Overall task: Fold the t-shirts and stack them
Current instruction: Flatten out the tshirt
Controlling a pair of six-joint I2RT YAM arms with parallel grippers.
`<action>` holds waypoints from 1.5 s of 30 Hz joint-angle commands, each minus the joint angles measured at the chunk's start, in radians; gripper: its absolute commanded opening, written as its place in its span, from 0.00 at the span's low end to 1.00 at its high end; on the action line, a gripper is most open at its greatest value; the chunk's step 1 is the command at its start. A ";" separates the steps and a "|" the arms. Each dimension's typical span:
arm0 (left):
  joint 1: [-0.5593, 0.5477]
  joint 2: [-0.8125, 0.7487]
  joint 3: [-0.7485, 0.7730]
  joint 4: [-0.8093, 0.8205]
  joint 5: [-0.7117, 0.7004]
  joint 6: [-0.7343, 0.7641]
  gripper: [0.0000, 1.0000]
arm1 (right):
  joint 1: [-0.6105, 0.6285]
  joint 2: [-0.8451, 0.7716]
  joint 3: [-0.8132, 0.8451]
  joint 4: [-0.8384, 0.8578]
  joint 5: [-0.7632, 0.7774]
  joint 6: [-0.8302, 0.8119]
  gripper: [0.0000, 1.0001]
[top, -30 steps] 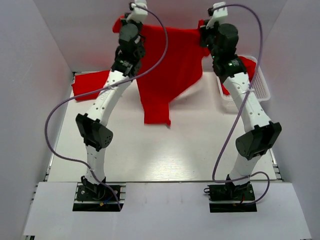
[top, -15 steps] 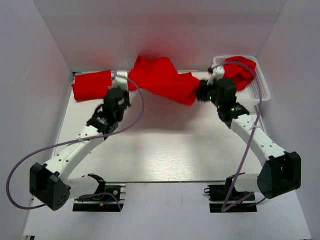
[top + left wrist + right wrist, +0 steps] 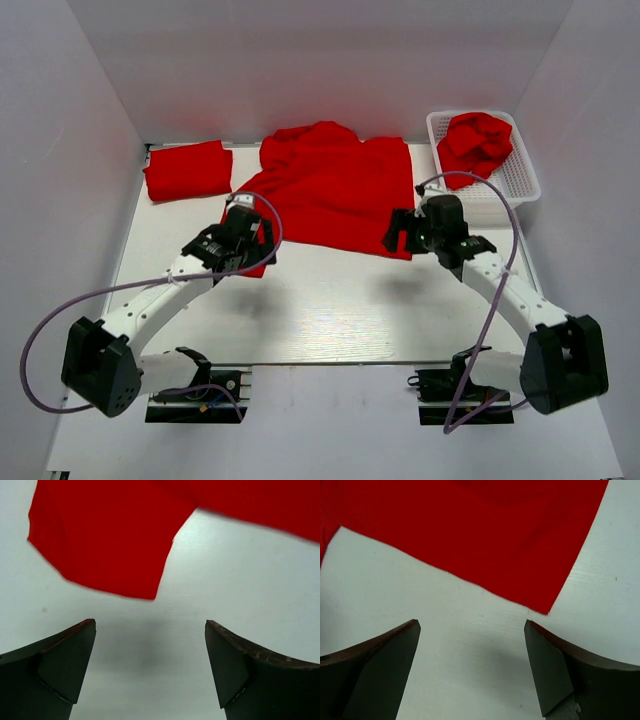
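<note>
Left gripper (image 3: 150,624) and right gripper (image 3: 472,623) both gape wide, empty; t-shirt (image 3: 330,190) lies on the table (image 3: 330,300) just ahead of my fingertips, far edge looking bunched, so folding now risks a crooked fold.

In both wrist views the spread t-shirt (image 3: 110,540) runs off the frame at 12 o'clock, and the fingers (image 3: 55,670) are cut off at 6 o'clock. From above, the red heap (image 3: 477,143) in the basket (image 3: 522,185) cannot be counted.
</note>
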 commanded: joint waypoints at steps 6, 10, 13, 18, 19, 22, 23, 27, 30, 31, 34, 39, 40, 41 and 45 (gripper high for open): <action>0.044 0.290 0.293 0.063 -0.152 -0.026 1.00 | -0.008 0.263 0.256 0.009 0.121 0.061 0.90; 0.125 0.444 0.398 -0.004 -0.152 -0.065 1.00 | -0.008 0.398 0.351 -0.056 0.183 0.088 0.90; 0.234 0.522 0.378 0.051 -0.011 -0.065 1.00 | -0.014 0.470 0.385 -0.045 0.116 0.095 0.90; 0.294 0.555 0.323 0.060 0.072 -0.086 1.00 | -0.022 0.568 0.408 -0.037 0.013 0.111 0.90; 0.306 0.555 0.309 0.046 0.072 -0.097 1.00 | -0.021 0.582 0.411 -0.039 0.006 0.114 0.90; 0.331 0.506 0.255 0.002 0.035 -0.137 1.00 | -0.027 0.585 0.394 -0.045 0.000 0.129 0.90; 0.331 0.486 0.234 0.002 0.023 -0.149 1.00 | -0.027 0.581 0.388 -0.045 0.006 0.129 0.90; 0.389 0.423 0.114 0.022 0.012 -0.190 1.00 | -0.034 0.545 0.348 -0.037 0.019 0.134 0.90; 0.435 0.423 0.091 0.013 -0.040 -0.214 1.00 | -0.041 0.510 0.319 -0.045 0.020 0.132 0.90; 0.459 0.435 0.091 0.026 -0.040 -0.214 1.00 | -0.041 0.492 0.313 -0.048 0.023 0.134 0.90; 0.490 0.456 0.080 0.089 0.012 -0.192 1.00 | -0.047 0.470 0.293 -0.056 0.032 0.131 0.90; 0.522 0.479 0.059 0.163 0.077 -0.154 0.90 | -0.056 0.443 0.275 -0.063 0.049 0.134 0.90; 0.522 0.490 0.059 0.163 0.086 -0.142 0.85 | -0.054 0.441 0.275 -0.065 0.051 0.135 0.90; 0.522 0.490 0.059 0.172 0.086 -0.128 0.80 | -0.056 0.438 0.272 -0.071 0.051 0.135 0.90; 0.522 0.499 0.024 0.229 0.156 -0.094 0.64 | -0.057 0.427 0.253 -0.074 0.103 0.158 0.90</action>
